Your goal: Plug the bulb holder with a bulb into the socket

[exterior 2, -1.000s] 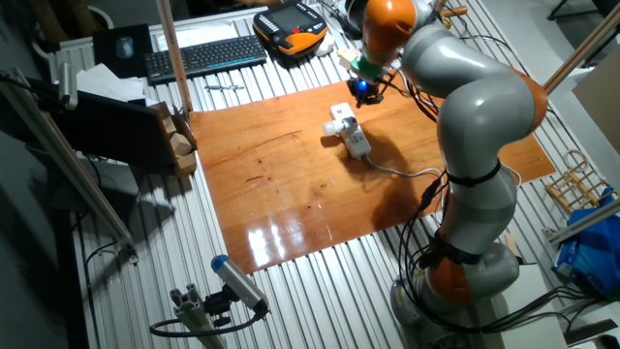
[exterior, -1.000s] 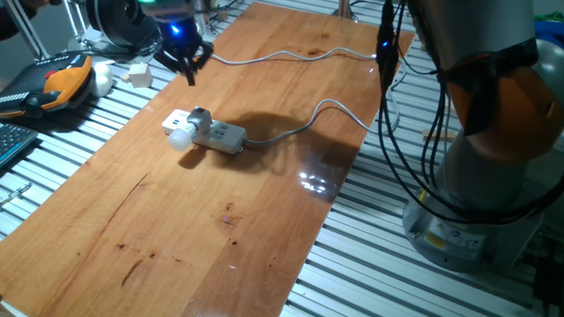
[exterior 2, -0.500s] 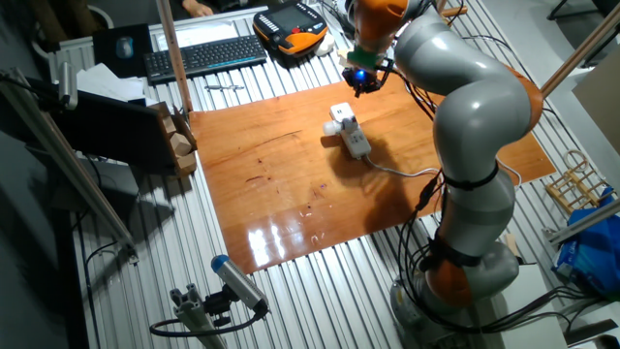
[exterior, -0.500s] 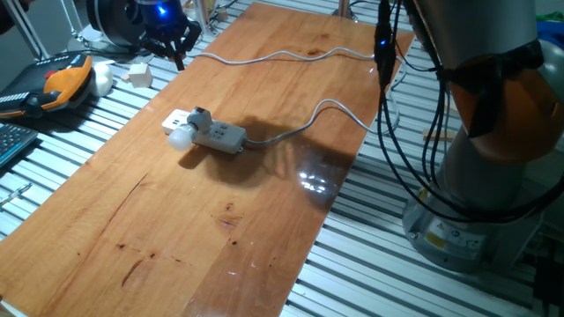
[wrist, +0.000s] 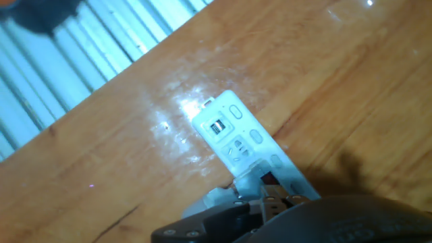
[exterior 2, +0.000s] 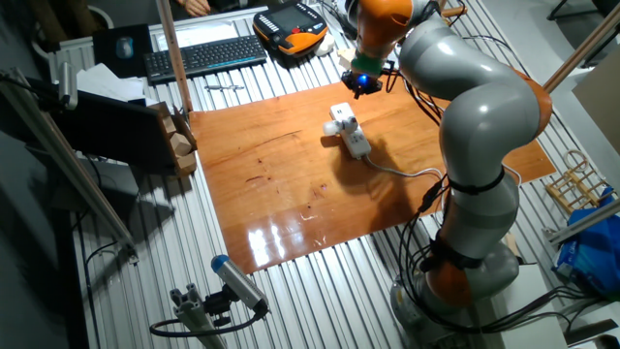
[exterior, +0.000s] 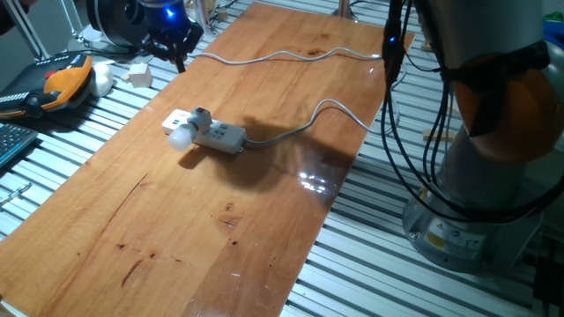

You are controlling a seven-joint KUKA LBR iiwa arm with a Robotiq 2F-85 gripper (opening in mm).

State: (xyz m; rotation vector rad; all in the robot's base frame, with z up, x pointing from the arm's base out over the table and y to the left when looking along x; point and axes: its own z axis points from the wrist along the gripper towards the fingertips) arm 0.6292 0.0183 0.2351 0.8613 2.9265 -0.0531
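Note:
The socket [exterior: 220,135] is a long white power strip lying on the wooden board, with a grey cable running off to the right. The bulb holder with a bulb [exterior: 187,129] sits at the strip's left end, its round bulb pointing left. It looks seated in an outlet. My gripper [exterior: 176,51] hangs above the board's far left edge, well apart from the strip, closed and empty. The other fixed view shows the gripper [exterior 2: 363,85] behind the strip [exterior 2: 353,136]. The hand view shows the strip [wrist: 244,138] from above and the holder [wrist: 226,197] at the bottom edge.
A second grey cable [exterior: 291,55] snakes across the far end of the board. A plain white cube [exterior: 138,75] and an orange teach pendant [exterior: 66,84] lie on the slatted table at the left. A keyboard [exterior 2: 203,56] lies in front of the pendant. The robot base [exterior: 476,220] stands on the right.
My gripper has risen and has hardly moved in the last half second. The strip and holder have stayed put.

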